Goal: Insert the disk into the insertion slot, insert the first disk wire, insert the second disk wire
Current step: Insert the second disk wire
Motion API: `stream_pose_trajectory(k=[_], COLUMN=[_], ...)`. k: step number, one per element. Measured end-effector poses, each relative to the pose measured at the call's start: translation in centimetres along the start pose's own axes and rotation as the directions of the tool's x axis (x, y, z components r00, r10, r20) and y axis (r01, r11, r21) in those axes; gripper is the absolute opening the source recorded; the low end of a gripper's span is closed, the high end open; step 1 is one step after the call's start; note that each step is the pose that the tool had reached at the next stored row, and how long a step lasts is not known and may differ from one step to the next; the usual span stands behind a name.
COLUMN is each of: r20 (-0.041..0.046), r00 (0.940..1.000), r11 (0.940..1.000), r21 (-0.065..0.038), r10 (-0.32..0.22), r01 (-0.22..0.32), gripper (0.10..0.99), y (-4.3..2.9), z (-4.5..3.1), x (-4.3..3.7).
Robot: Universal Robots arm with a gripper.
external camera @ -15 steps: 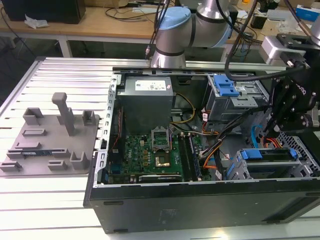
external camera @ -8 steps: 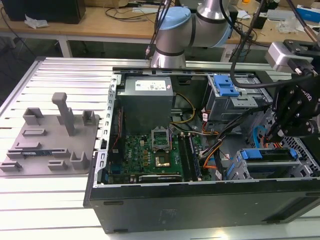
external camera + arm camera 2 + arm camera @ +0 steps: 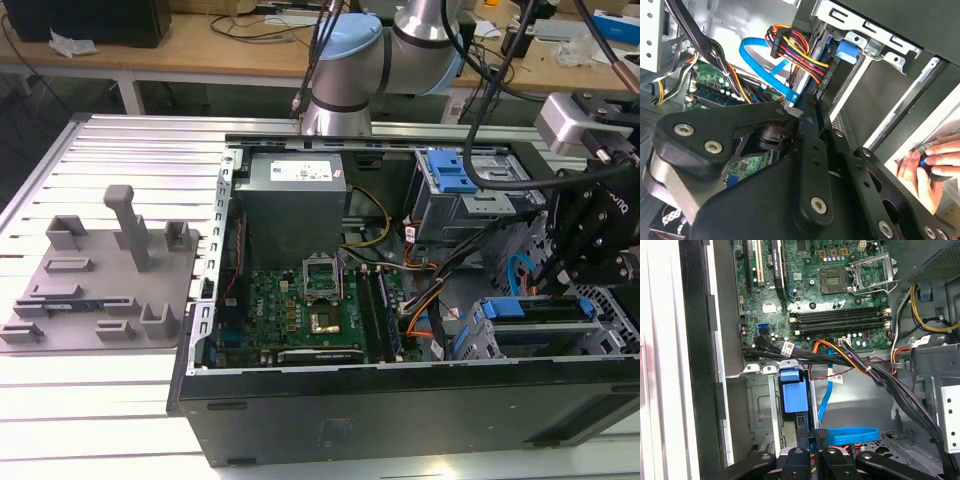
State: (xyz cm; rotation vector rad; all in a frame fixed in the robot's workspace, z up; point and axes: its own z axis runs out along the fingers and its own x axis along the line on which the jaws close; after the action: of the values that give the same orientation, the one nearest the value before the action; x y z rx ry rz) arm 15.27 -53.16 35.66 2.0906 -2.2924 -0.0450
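The gripper (image 3: pixel 560 262) hangs low inside the open computer case (image 3: pixel 300 410), at the exterior view's right; it is nearly closed. Just beside it the disk (image 3: pixel 535 308) in its blue frame sits in the insertion slot (image 3: pixel 500 345). The case lies on a slatted metal table (image 3: pixel 120 150). A person's hand (image 3: pixel 927 167) shows in the second wrist view.

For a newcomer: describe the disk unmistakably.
In the exterior view, find the open computer case. At its near corner on the exterior view's right lies the disk, edged by a long blue frame, unlike the taller bay's blue latch behind.
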Motion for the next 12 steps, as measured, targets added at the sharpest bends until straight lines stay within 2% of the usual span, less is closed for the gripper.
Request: stream_pose_trajectory(k=[1,3,4,6,12], r20=[0.0000,0.0066,0.0124,0.0309,0.0326], r00=[1.0000,1.0000,0.9999,0.9995,0.9995], r11=[1.0000,1.0000,1.0000,1.0000,1.0000], r21=[0.000,0.005,0.006,0.006,0.006], r10=[0.000,0.000,-0.001,-0.001,-0.002], r01=[0.000,0.000,0.000,0.001,0.001], gripper=[0.165,0.165,0.165,0.165,0.165], y=[0.00,0.00,-0.01,0.00,-0.02], z=[0.02,0.12,0.15,0.25,0.26], x=[0.00,0.00,0.00,0.03,0.21])
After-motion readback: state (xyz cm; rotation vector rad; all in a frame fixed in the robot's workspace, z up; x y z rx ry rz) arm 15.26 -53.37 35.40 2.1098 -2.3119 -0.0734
